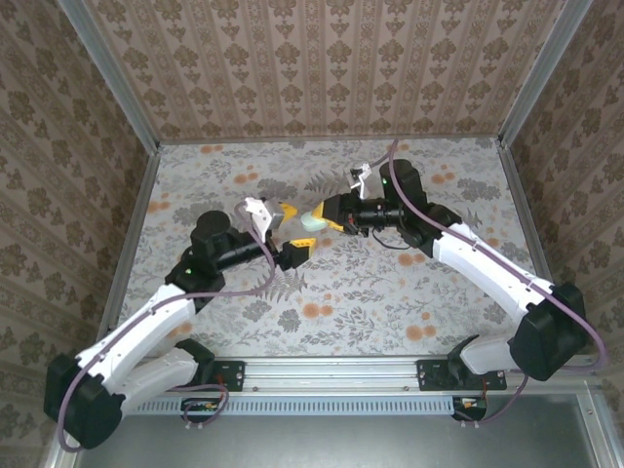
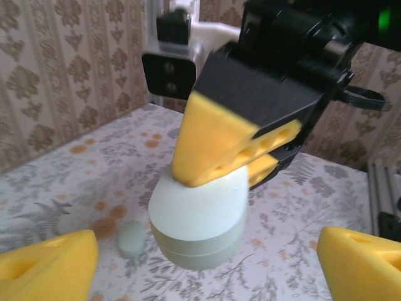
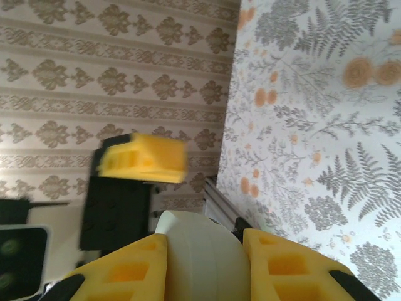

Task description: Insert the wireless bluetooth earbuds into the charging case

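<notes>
Starting on the left: the left gripper [image 1: 292,231] has its jaws spread wide with nothing in them. There's one yellow finger [image 2: 44,266] out to each side of the charging case [image 2: 197,216], neither touching it. A small pale round thing [image 2: 131,239], too blurry to call, lies on the floral table [image 2: 301,207] between those jaws, nearer the left-hand one. Over on the right, the right gripper [image 1: 320,218] is clamped on the case, pinching it between both yellow fingers.

The scene was lit evenly and softly; faint shadows were cast on the tabletop [image 1: 390,292]. A yellow fingertip [image 3: 143,157] at nine o'clock was smeared by motion blur.
</notes>
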### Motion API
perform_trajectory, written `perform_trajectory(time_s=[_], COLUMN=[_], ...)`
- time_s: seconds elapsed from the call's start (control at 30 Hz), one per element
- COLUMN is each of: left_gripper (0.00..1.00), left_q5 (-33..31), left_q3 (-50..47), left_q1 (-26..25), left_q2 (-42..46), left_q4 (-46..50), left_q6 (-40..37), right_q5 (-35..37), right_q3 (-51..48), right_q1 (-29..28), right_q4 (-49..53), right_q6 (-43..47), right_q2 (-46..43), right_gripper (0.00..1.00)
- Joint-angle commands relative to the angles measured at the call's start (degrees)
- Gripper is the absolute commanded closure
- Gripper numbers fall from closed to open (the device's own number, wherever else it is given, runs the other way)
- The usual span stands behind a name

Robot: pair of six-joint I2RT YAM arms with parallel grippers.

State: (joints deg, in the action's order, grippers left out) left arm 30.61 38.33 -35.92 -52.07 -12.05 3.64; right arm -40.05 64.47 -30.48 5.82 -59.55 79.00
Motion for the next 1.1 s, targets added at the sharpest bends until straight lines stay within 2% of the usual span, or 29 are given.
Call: perform_trajectory(time_s=[0.0,0.23,0.43,0.67,0.9,1.03,1.07], left_gripper=[0.06,0.02,0.0,0.0,0.0,0.0,0.0], left_q5=[-5.6,-14.1,-18.0,-22.3,-25.7,-27.6,-28.3], left_q3=[-2.4,-4.3,-6.1,-9.2,-10.0,-9.2,-9.0], left_q1=[0.1,0.8,1.9,3.9,6.8,8.5,9.1], left_q2=[4.6,12.3,16.0,19.9,21.5,21.4,21.3], left_q4=[7.0,17.8,21.6,23.1,25.8,27.1,27.3], left_q6=[-4.1,-7.0,-5.8,-3.1,-1.3,-0.7,-0.5], right_q5=[2.7,5.0,5.1,6.2,9.5,13.6,15.0], right_q3=[-1.3,-1.4,1.4,3.1,3.1,4.2,4.6], right_q1=[0.3,0.2,0.0,-0.8,-0.9,-0.9,-0.9], right_q4=[0.9,3.9,3.7,2.2,6.6,12.7,14.6], right_q6=[3.2,10.5,15.2,17.6,20.2,21.7,22.3], right_q2=[3.7,13.7,25.7,33.3,33.8,30.5,29.4], right_gripper=[0.84,0.84,0.85,0.82,0.68,0.51,0.49])
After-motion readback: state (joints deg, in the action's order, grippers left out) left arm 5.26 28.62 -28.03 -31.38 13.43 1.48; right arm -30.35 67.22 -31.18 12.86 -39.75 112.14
